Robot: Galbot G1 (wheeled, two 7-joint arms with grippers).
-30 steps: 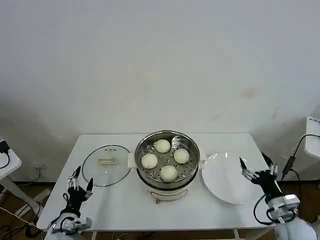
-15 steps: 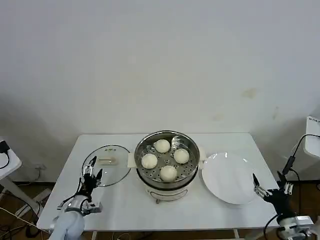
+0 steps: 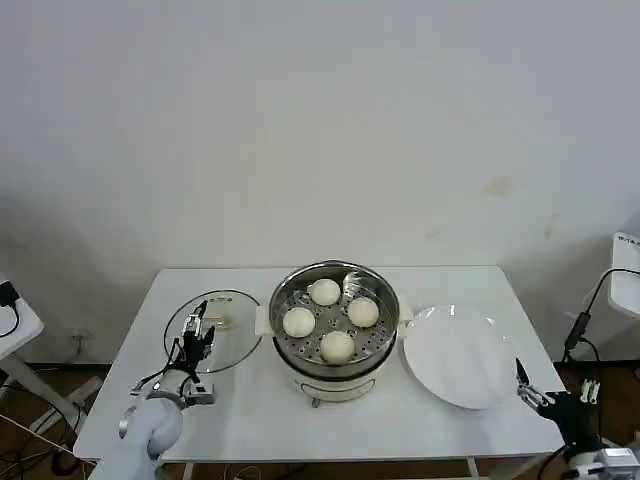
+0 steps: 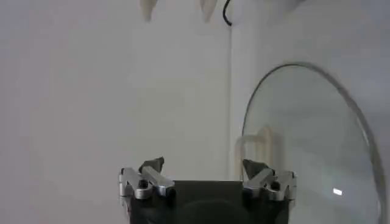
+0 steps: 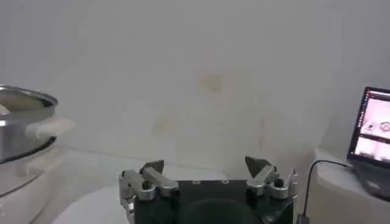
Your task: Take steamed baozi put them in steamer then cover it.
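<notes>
- Left tool (image 3: 197, 327) moved forward from the surface's near left edge to hover over the near part of the cover (image 3: 213, 329), fingers apart, nothing between them.
- Cover lay flat on the white surface (image 3: 245, 400), just left of the steamer (image 3: 334, 330), cream handle up, unmoved.
- Four baozi (image 3: 338, 346) sat on the perforated tray inside the uncovered steamer, as before.
- Right tool (image 3: 533, 392) pulled back off the white plate (image 3: 458, 356) toward the near right corner, fingers spread and empty.
</notes>
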